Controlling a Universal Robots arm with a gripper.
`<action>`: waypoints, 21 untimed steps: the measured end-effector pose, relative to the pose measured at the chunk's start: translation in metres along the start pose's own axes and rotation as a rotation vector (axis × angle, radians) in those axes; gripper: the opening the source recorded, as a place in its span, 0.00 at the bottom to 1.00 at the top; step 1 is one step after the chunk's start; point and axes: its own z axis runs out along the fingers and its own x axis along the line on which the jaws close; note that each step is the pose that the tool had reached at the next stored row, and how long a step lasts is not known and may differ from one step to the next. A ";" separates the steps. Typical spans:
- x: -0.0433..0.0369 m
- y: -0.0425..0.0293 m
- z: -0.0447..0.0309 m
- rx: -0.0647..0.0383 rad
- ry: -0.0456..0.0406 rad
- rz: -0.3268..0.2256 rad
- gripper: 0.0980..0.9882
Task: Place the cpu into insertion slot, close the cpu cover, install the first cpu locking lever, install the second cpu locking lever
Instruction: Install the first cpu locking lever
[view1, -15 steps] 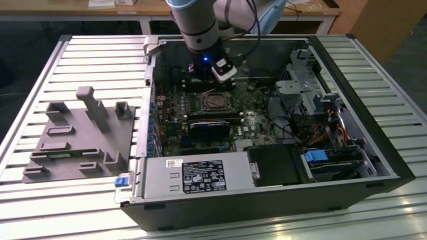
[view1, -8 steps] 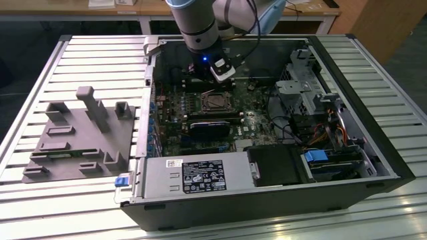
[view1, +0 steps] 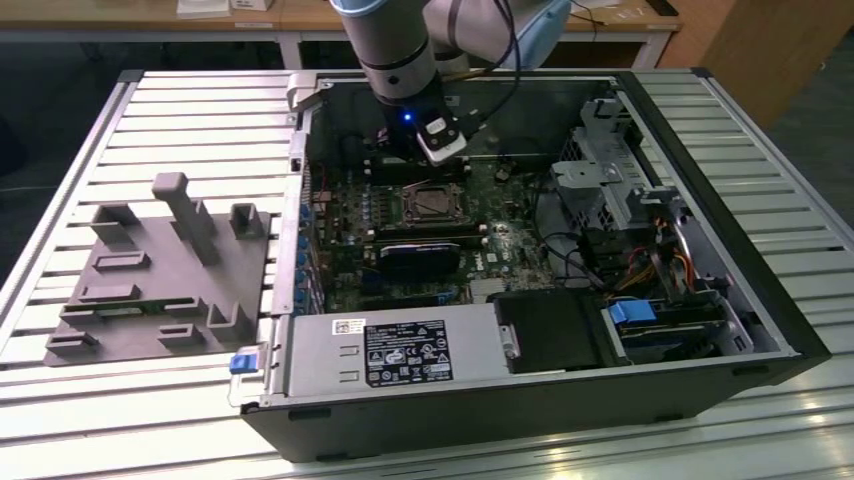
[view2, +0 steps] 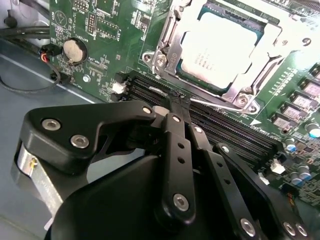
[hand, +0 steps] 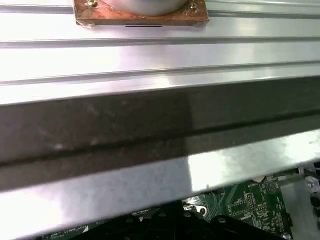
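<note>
cpu: You find the cpu (view2: 220, 47) seated in the socket just ahead of the pincer's tip, pale metal face up and lying flat.
insertion slot: The insertion slot (view1: 406, 204) sits on the green motherboard (view2: 115, 30), directly below and in front of the pincer in the exterior view.
cpu cover: The cpu cover (view2: 167, 42) is down over the chip. Its silver frame lies on the chip's edges and the face shows through the central window.
locking lever: A thin metal locking lever (view2: 220, 106) lies low along the socket edge nearest the pincer. Its near end is just beside the fingertips. You cannot tell from these views whether they touch it.
pincer: The pincer (view2: 176, 100) has its black fingers (view2: 175, 150) brought together at the tip, with no gap visible between them. The tip is down at board level.
memory slots: The long black memory slots (view2: 225, 130) run alongside the socket, passing under the fingers.
coin battery: A round silver coin battery (view2: 75, 50) sits on the board well off to one side of the pincer.
arm: The arm (view1: 398, 55) reaches down into the open computer case (view1: 507, 410).
fixture: A grey fixture (view1: 160, 280) lies on the slatted table (view1: 200, 110), well apart from the pincer, at the exterior view's left.
</note>
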 end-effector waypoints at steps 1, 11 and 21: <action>0.0002 0.0001 0.0005 0.002 -0.0018 0.006 0.00; 0.0021 0.0019 0.0058 0.020 -0.0149 0.056 0.00; 0.0039 0.0030 0.0109 0.035 -0.0238 0.086 0.00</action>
